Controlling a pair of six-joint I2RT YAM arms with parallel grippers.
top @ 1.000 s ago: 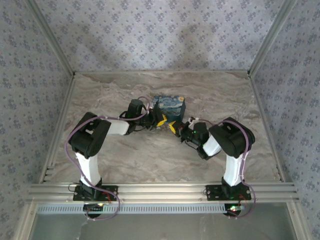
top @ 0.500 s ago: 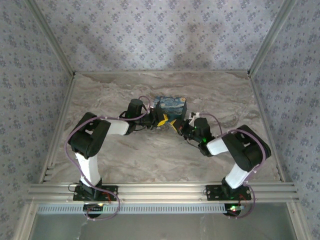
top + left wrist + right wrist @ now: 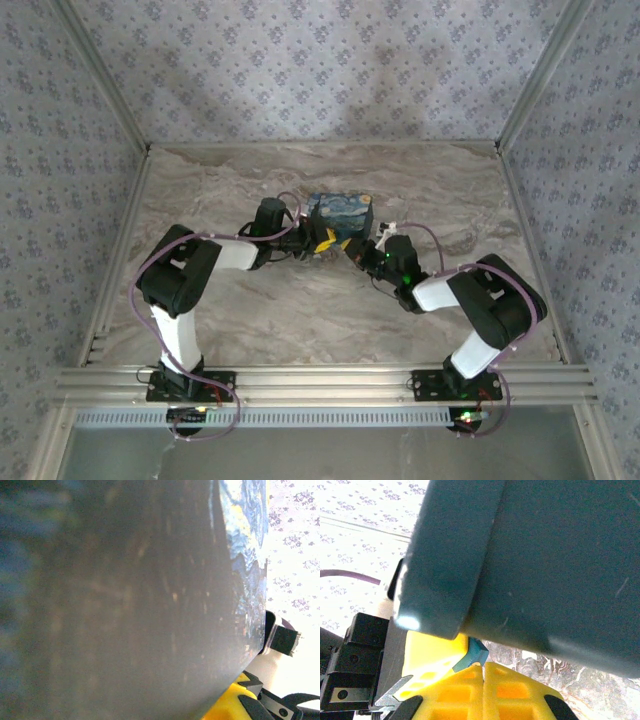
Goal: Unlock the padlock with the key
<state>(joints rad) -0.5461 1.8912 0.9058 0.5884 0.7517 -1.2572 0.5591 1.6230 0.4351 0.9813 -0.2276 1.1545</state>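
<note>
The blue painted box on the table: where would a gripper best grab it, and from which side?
Probably by its left and right ends, coming down from above. The blue box lies flat, painted top up and uncovered, while the left gripper and right gripper crowd its near face. Whether the jaws could span it, I cannot tell.

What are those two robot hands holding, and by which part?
The left hand pinches a small blue piece, perhaps the padlock. Whether the right hand holds anything cannot be told.
</note>
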